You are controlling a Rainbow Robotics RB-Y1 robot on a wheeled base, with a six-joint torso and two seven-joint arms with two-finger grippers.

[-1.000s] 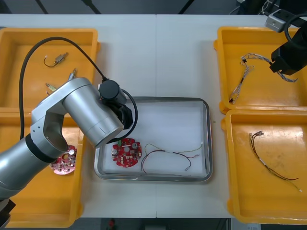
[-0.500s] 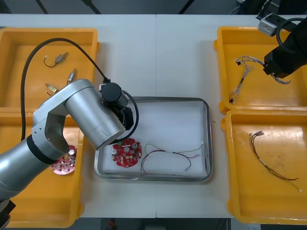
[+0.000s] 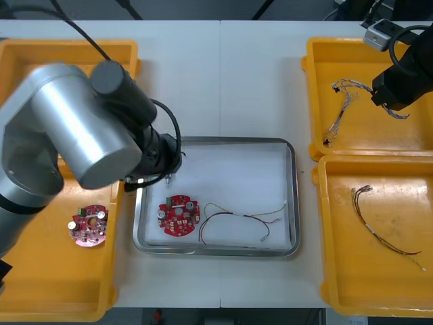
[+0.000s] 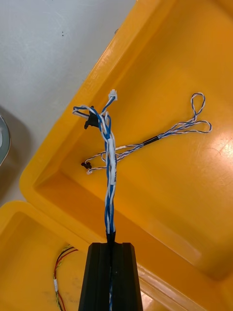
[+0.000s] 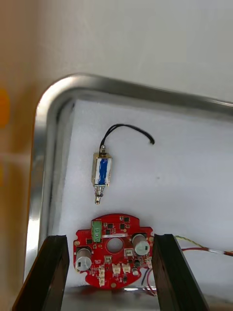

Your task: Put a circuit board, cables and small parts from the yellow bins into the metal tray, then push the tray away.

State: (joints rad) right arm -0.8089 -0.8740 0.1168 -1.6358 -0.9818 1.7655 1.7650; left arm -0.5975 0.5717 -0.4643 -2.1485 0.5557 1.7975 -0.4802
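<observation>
Metal tray (image 3: 292, 196) at centre, circuit board (image 3: 178, 216) at its 7 o'clock, small metal part (image 5: 101, 172) near it. Left gripper (image 5: 109, 237) splayed, empty, over that board. Right gripper (image 4: 110, 245) at 2 o'clock, clamped on twisted blue and white cable (image 4: 109, 160) above yellow bin (image 3: 312, 101). Lift clear of bin wall, then lay into tray's bare 1 o'clock corner.

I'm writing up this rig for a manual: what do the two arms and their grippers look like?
The left arm is made of fat, rounded silver cylinders with black joint sections, and a black cable runs along it. The end of the right arm is black, with a small grey box on it. The left gripper and the right gripper both have flat black fingers.
</observation>
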